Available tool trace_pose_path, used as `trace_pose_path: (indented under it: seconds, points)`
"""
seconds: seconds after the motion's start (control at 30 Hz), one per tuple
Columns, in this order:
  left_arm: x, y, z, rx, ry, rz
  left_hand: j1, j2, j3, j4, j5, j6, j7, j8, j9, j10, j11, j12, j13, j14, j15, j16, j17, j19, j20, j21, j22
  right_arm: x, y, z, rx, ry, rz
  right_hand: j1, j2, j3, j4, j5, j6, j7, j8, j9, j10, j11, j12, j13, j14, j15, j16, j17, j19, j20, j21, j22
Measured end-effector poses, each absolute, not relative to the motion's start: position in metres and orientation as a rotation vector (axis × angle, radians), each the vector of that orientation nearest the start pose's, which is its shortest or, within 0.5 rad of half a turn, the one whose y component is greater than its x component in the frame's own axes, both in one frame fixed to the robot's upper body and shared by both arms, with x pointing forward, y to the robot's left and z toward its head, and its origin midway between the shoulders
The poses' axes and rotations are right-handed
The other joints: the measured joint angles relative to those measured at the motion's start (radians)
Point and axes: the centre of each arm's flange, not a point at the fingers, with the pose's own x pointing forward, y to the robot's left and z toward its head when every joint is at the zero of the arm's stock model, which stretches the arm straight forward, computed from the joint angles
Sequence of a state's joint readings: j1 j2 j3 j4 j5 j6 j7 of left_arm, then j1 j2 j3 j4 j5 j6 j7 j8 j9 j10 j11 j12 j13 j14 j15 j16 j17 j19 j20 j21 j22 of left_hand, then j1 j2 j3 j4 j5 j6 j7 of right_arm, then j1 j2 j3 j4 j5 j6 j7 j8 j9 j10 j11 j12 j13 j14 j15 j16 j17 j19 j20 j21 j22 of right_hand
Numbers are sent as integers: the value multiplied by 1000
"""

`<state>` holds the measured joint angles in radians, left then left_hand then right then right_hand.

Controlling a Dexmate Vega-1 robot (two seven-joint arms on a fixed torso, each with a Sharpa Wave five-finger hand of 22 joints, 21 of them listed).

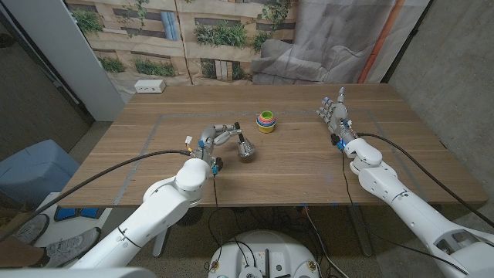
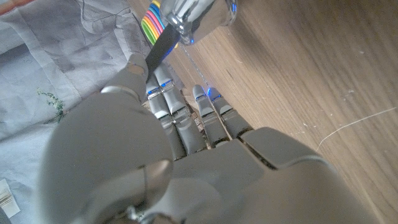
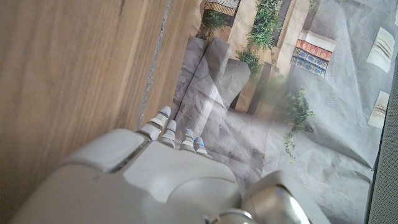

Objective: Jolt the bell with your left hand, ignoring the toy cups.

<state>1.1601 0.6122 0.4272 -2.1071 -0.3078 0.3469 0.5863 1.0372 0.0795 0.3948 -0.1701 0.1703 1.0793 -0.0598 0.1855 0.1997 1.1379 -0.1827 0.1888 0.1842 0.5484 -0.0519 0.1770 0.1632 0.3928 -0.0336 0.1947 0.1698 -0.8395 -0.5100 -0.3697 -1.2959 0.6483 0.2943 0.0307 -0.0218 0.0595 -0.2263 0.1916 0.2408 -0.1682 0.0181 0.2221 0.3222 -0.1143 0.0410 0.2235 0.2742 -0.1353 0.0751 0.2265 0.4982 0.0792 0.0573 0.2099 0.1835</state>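
A silver bell (image 1: 246,148) with a black handle is near the middle of the wooden table (image 1: 309,166), tilted over. My left hand (image 1: 215,139) pinches the handle (image 2: 160,45) between thumb and fingers (image 2: 186,121), with the shiny bell body (image 2: 202,15) just past the fingertips. Whether the bell touches the wood I cannot tell. A stack of rainbow toy cups (image 1: 265,121) stands just beyond the bell, and its striped edge (image 2: 152,22) shows in the left wrist view. My right hand (image 1: 333,114) stands upright on the right side of the table, fingers apart and holding nothing.
A white box (image 1: 150,86) lies at the table's far left corner. Blue tape lines (image 1: 147,147) mark the tabletop. A blue bin (image 1: 31,166) sits on the floor to the left. A printed backdrop cloth (image 1: 231,31) hangs behind the table.
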Motion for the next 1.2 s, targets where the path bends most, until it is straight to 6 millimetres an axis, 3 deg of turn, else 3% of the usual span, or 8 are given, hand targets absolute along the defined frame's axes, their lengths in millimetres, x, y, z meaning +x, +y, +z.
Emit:
trace_pose_path:
  seconds: [1.2]
  points:
    - [503,187,-47,642,-890,273,2,11,-8,0,-1,0,0,4,-3,0,0,-1,-1,11,0,0,2,0,0,0,0,653,-291,-28,39,-595,205,0,0,0,0,0,0,0,0,0,0,0,0,0,0,0,0,0,0,0,0,0]
